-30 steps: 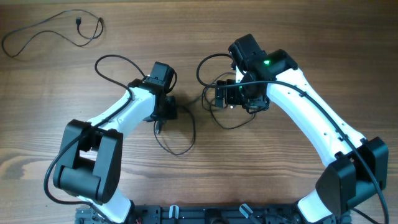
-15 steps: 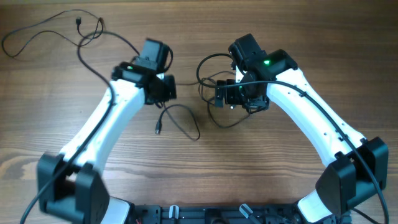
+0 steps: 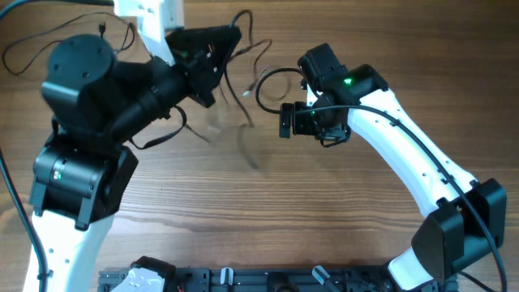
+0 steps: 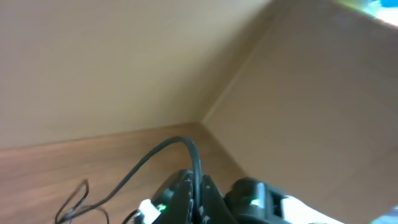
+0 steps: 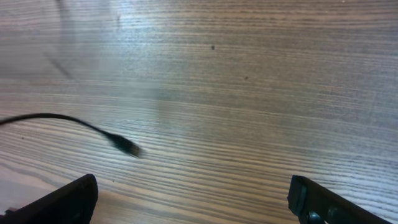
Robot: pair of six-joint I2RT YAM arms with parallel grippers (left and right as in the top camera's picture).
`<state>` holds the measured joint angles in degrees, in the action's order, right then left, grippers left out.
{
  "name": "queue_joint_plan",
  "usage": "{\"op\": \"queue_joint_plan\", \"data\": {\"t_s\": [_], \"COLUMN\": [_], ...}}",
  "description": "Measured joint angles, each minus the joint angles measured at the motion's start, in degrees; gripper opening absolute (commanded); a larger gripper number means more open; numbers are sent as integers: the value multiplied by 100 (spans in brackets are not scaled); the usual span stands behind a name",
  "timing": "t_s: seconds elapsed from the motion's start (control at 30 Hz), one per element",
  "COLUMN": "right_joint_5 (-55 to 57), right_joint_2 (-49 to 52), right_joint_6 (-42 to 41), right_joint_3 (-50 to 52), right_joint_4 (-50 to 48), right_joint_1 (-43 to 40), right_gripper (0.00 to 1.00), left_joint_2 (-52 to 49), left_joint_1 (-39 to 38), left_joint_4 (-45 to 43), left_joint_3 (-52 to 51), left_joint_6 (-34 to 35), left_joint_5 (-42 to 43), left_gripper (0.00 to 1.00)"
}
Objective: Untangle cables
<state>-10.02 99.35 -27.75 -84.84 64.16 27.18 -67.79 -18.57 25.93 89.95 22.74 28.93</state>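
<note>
My left gripper (image 3: 220,47) is raised high above the table and shut on a black cable (image 4: 163,149). In the left wrist view the cable runs up between the closed jaws (image 4: 200,194) and arcs left. Thin strands (image 3: 242,91) hang from the gripper, blurred by motion. My right gripper (image 3: 285,120) is low over the table, to their right. Its fingers stand wide apart in the right wrist view (image 5: 196,199) with nothing between them. A cable end with a small plug (image 5: 127,148) swings just ahead of it. A separate cable (image 3: 23,50) lies loose at the far left.
A thicker black arm wire (image 3: 268,79) loops beside the right wrist. The raised left arm (image 3: 105,89) hides much of the left side of the table. The left wrist view shows tan walls meeting in a corner (image 4: 202,121).
The left arm rose sharply up and toward the far side of the table, lifting the cable and its strands off the table and away from the right gripper. The right arm stayed in place.
</note>
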Motion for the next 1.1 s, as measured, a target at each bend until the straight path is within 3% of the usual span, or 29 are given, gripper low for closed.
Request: {"op": "queue_joint_plan", "data": {"t_s": [0.17,0.33,0.43,0.8,0.93,1.1], "right_joint_5": [-2,-2,2,24,26,48], "right_joint_2": [0,0,0,0,0,0], "right_joint_6": [0,0,0,-264,-267,-262], "right_joint_3": [0,0,0,0,0,0], "right_joint_4": [4,4,7,-37,-31,48], "right_joint_1": [0,0,0,0,0,0], "right_gripper": [100,100,100,100,100,100], "left_joint_2": [2,2,9,306,308,302], "left_joint_1": [0,0,4,144,146,337], "left_joint_4": [-822,-474,-846,-693,-621,-2], "left_joint_3": [0,0,-2,0,0,0], "left_joint_6": [544,1248,1639,2286,2146,1541], "left_joint_5": [319,-61,-129,-387,-673,-2225], "left_gripper": [4,4,4,4,4,4]}}
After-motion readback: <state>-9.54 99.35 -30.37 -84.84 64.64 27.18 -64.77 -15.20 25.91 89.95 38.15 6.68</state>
